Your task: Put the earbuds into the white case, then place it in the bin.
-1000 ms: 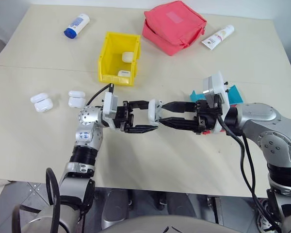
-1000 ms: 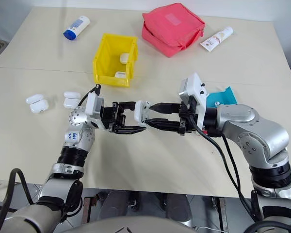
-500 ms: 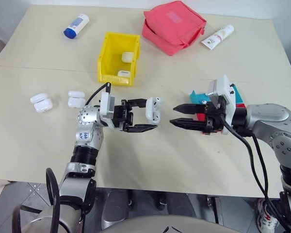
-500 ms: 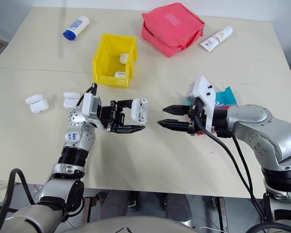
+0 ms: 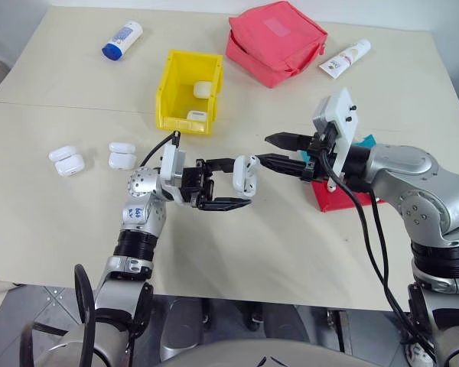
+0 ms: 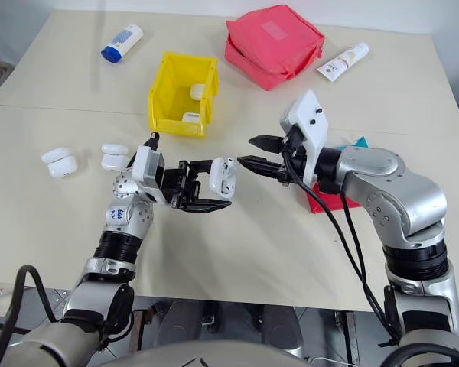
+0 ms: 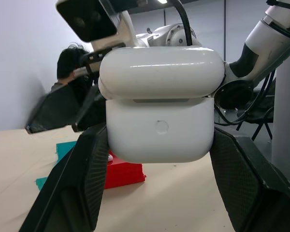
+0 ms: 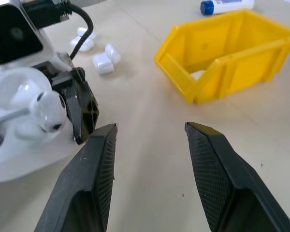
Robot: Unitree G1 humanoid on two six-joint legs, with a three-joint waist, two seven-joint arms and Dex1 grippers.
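Here left gripper (image 5: 228,183) clamps white case (image 5: 245,174); right gripper (image 5: 276,151) points at it.

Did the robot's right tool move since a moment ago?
Yes. The right tool has moved up the table toward the yellow bin, away from the red tray.

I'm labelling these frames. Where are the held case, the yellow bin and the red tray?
case (image 5: 245,175), left eye view, its white body.
bin (image 5: 168,90), left eye view, its left wall.
red tray (image 6: 338,201), right eye view, its front edge.
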